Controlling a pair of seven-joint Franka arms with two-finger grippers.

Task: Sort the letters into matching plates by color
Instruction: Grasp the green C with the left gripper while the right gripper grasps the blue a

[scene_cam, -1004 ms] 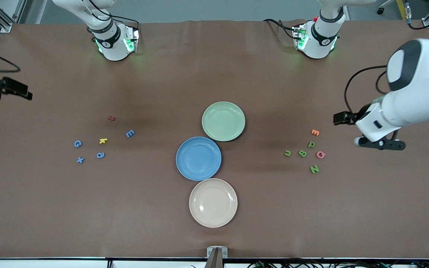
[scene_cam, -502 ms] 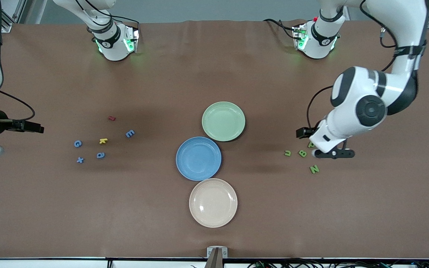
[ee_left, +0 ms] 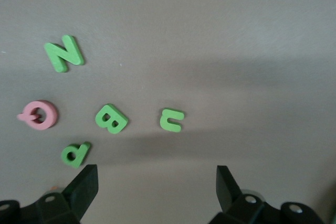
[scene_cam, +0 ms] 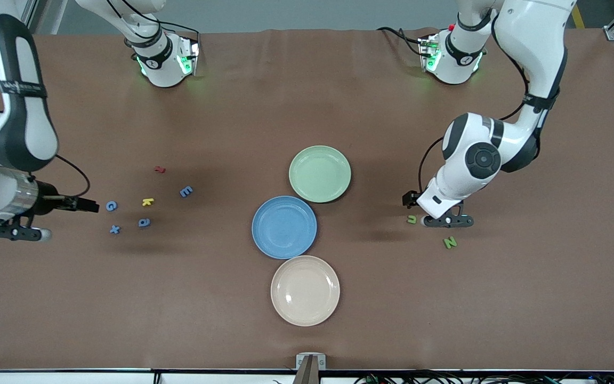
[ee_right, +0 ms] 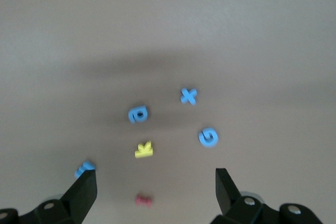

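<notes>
Nearest the front camera, a cream plate [scene_cam: 305,290] lies at six o'clock of the blue plate [scene_cam: 284,227]; the pale green plate [scene_cam: 320,174] sits at one o'clock of the blue one, rims touching or nearly so.

Toward the left arm's end of the table, green N [scene_cam: 450,242] lies nearest the camera and green u [scene_cam: 411,219] farther back. In the left wrist view, green B [ee_left: 111,118] is seen just beside u [ee_left: 171,119], with green P [ee_left: 75,154], N [ee_left: 64,53] and a pink letter [ee_left: 38,114] around it. The left gripper [scene_cam: 447,221] is held over this cluster, jaws released and empty.

Toward the right arm's end, blue x [scene_cam: 114,230] and blue a [scene_cam: 144,222] lie nearest, blue G [scene_cam: 111,206] and blue E [scene_cam: 186,191] farther back, with yellow [scene_cam: 147,201] and red [scene_cam: 160,169] letters between. The right gripper [scene_cam: 16,232] is held beside them, at ten o'clock of x, jaws released and empty.

The letters are judged light, soft and thin, liable to skid; a pinch across the outer edges is advised. N's long axis appears tilted in the front view.
</notes>
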